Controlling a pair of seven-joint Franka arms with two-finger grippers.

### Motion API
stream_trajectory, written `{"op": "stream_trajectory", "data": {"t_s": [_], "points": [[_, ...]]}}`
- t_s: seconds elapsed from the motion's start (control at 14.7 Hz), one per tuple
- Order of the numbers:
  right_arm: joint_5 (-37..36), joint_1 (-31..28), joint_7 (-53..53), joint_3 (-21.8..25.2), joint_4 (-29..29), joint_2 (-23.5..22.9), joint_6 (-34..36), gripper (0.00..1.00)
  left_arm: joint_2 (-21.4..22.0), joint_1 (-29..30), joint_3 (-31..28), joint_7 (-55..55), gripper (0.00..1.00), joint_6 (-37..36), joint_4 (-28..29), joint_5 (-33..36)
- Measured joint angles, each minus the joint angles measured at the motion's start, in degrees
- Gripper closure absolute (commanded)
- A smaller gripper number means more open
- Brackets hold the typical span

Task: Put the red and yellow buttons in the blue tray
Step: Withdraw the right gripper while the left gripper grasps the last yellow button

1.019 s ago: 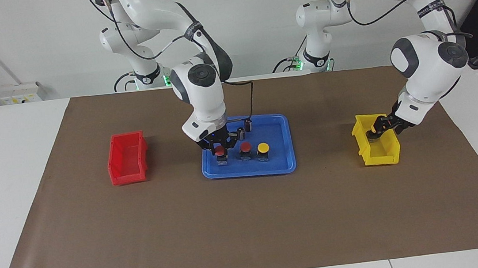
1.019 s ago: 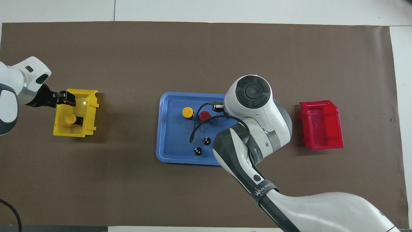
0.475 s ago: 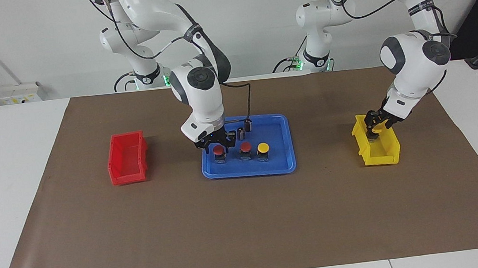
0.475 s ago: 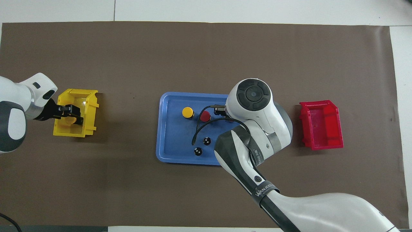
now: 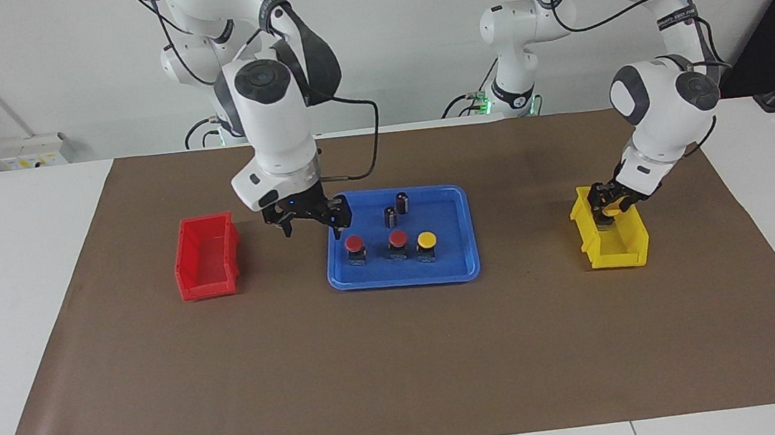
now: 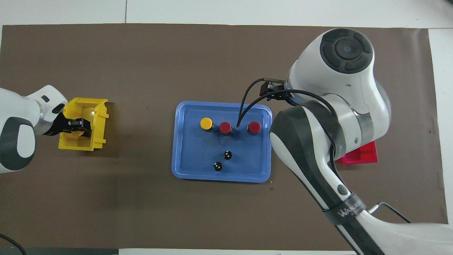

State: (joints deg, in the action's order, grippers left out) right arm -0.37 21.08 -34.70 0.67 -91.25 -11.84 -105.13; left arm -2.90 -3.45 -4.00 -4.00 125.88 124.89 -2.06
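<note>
- Buttons: we are seeing three standing in a row in the blue tray (image 5: 454,200): a red button (image 5: 354,244) toward the right arm's end, a second red button (image 5: 398,239) in the middle, and a yellow button (image 5: 426,241) beside it.
- Two dark cylinders (image 5: 396,209) are standing in the same tray, nearer to the robots than the row.
- We are seeing the right gripper (image 5: 308,220) hanging over the tray's edge toward the red bin (image 5: 206,257), fingers spread, carrying nothing.
- We are seeing the left gripper (image 5: 607,205) reaching into the yellow bin (image 5: 613,237), fingers closing on the other yellow button (image 5: 613,209).
</note>
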Motion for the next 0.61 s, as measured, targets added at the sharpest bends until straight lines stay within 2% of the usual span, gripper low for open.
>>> {"op": "stream_trajectory", "data": {"t_s": [0.07,0.27,0.34,0.54,0.61], "points": [[0.02,-0.82,0.0,0.01,0.98,0.68,1.6,0.0,0.0,0.0,0.0,-0.02,0.97,0.01,0.0,0.0],[0.02,-4.63,1.78,0.03,2.29,4.13,5.9,0.0,-0.03,0.0,0.02,-0.03,0.99,-1.16,-1.18,0.0],[0.02,-6.15,4.08,0.05,2.42,5.56,7.64,0.0,-0.09,-0.01,0.09,-0.07,0.99,-4.11,-3.5,0.0],[0.11,-12.23,14.23,0.1,2.63,9.9,13.69,0.0,-0.41,-0.65,0.74,0.27,0.99,-18.88,-17.48,-0.29],[0.16,-14.3,17.88,0.15,2.66,11.11,15.38,0.0,-0.67,-1.86,0.96,1.56,0.99,-21.79,-21.51,-0.85]]}}
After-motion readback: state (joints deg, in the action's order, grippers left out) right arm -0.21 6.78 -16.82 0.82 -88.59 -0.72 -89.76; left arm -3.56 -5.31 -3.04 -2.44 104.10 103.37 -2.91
